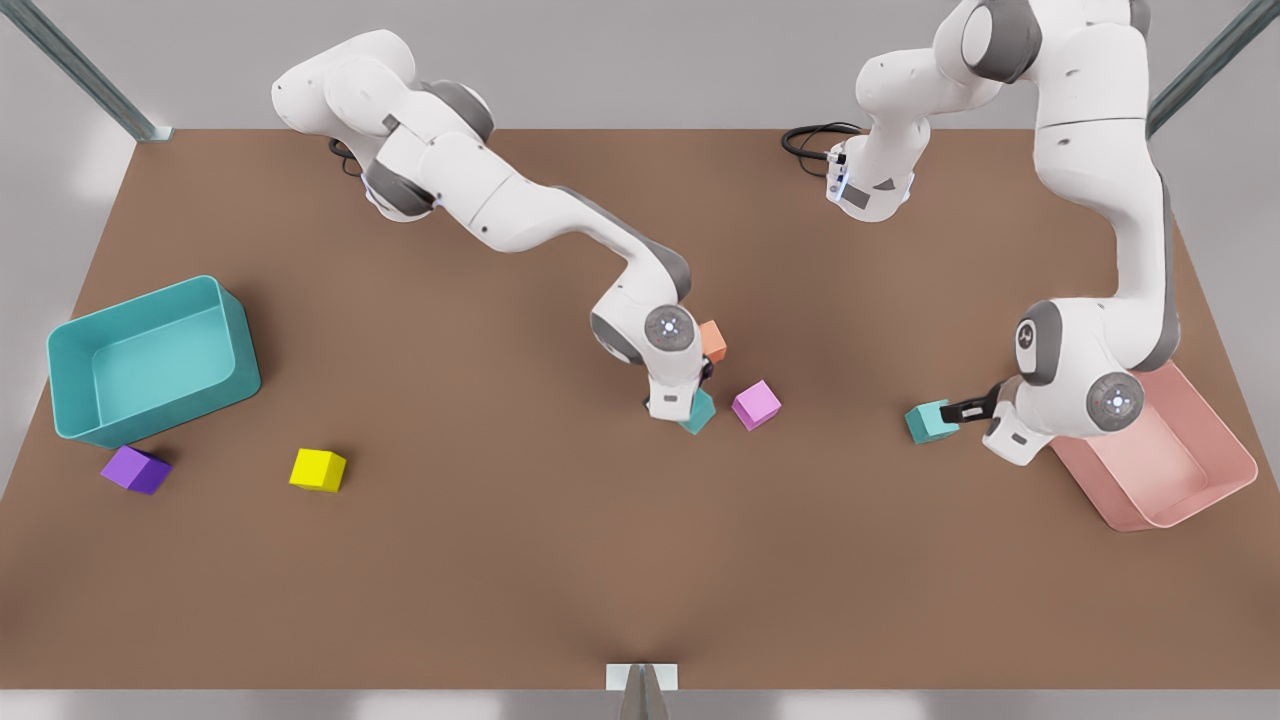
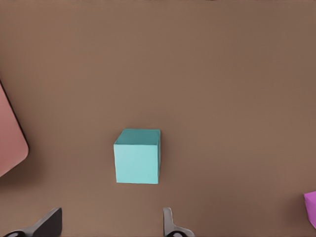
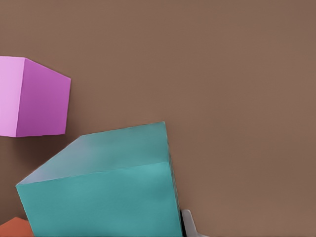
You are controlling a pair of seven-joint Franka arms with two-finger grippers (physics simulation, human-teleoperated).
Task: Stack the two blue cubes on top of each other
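**Two arms, each at a teal cube**

A brown table (image 1: 560,560) seen from above. The landmark is a pink cube (image 1: 756,404) near the table's middle.

One teal cube (image 1: 700,412) sits just beside the pink cube, on the front view's left, with an orange cube (image 1: 713,341) close behind it. The right gripper (image 1: 672,408) comes straight down on this teal cube from a bent, low arm. In the right wrist view the cube (image 3: 106,190) looms very close and one fingertip (image 3: 188,224) shows at its edge; whether the fingers are closed on it cannot be told.

The second teal cube (image 1: 930,421) lies well to the front view's right of the pink cube, near a pink bin (image 1: 1215,440). The left gripper (image 1: 962,411) points down at the table, still well above the cube. Its fingers (image 2: 170,224) are spread wider than the cube (image 2: 138,156) and hold nothing.

Both cubes look light, rigid and matte, so probably not slippery. Two opposite flat sides, squarely pinched, seem the best hold.
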